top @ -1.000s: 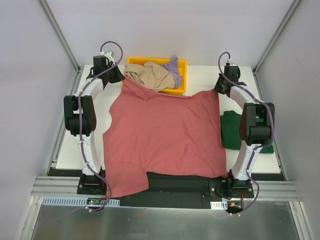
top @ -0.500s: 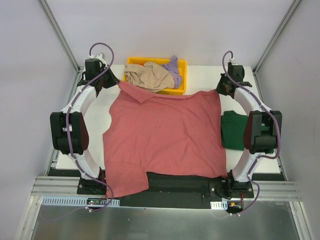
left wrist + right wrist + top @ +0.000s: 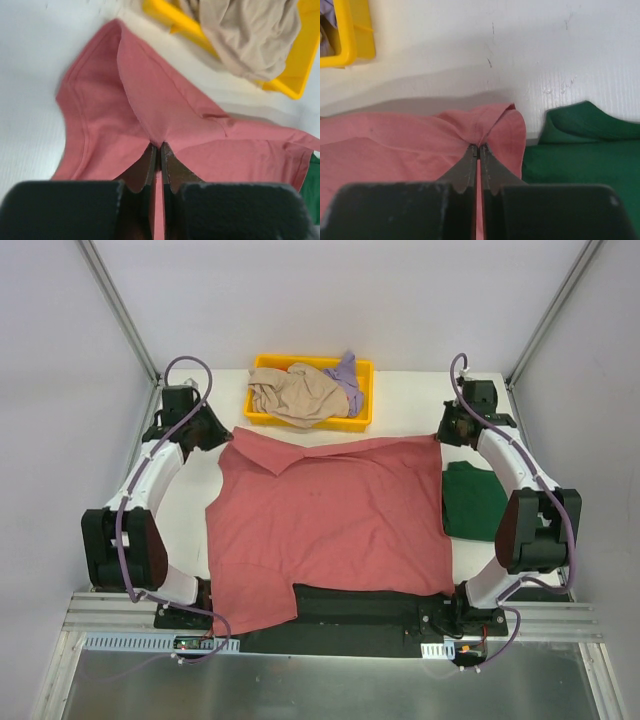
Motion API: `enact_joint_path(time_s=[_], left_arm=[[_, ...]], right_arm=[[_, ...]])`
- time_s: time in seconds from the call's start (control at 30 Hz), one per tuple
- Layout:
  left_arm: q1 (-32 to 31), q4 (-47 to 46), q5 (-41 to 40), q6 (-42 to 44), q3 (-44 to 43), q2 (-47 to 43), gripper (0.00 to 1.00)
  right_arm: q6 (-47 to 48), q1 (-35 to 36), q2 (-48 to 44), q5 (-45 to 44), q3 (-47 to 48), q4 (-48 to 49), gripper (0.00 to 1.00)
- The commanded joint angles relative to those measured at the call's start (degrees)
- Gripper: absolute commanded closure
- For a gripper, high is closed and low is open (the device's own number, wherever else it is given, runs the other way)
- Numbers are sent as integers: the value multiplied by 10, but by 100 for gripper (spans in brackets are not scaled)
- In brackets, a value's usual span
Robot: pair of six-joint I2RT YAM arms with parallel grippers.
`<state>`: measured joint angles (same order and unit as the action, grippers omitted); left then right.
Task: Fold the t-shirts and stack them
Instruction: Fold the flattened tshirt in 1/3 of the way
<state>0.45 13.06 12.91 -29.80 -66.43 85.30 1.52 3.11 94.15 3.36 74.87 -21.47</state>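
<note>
The rose-red t-shirt (image 3: pixel 330 515) lies spread across the table's middle, its near edge hanging over the front. My left gripper (image 3: pixel 222 436) is shut on its far left corner, seen pinched in the left wrist view (image 3: pixel 159 144). My right gripper (image 3: pixel 443 434) is shut on its far right corner, seen pinched in the right wrist view (image 3: pixel 478 145). The dark green t-shirt (image 3: pixel 472 500) lies folded at the right, also in the right wrist view (image 3: pixel 590 150). The beige t-shirt (image 3: pixel 298 393) and the lavender t-shirt (image 3: pixel 346 377) lie crumpled in the tray.
The yellow tray (image 3: pixel 362 412) stands at the table's far middle, just beyond the red shirt's far edge. White table (image 3: pixel 190 500) shows to the left of the shirt. Frame posts rise at both far corners.
Both grippers have pulled the red shirt's far edge toward me and outward. The left corner left the tray's side, and the far edge is now taut and lower.
</note>
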Motion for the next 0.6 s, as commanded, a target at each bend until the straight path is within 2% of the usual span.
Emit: enact_joint_path(time_s=[0.0, 0.17, 0.37, 0.4, 0.57], left_arm=[[0, 70, -34, -55, 35, -65, 100], [-3, 103, -109, -109, 100, -151, 100], [-3, 162, -115, -130, 112, -205, 100], [-20, 168, -119, -132, 113, -210, 100], [-30, 187, -113, -135, 132, -222, 100]], right_arm=[[25, -2, -47, -8, -9, -28, 100], [52, -2, -51, -4, -18, -45, 100], [60, -2, -69, -16, -36, -53, 100], [61, -2, -72, -20, -41, -55, 100], [53, -2, -93, -27, -58, -79, 100]])
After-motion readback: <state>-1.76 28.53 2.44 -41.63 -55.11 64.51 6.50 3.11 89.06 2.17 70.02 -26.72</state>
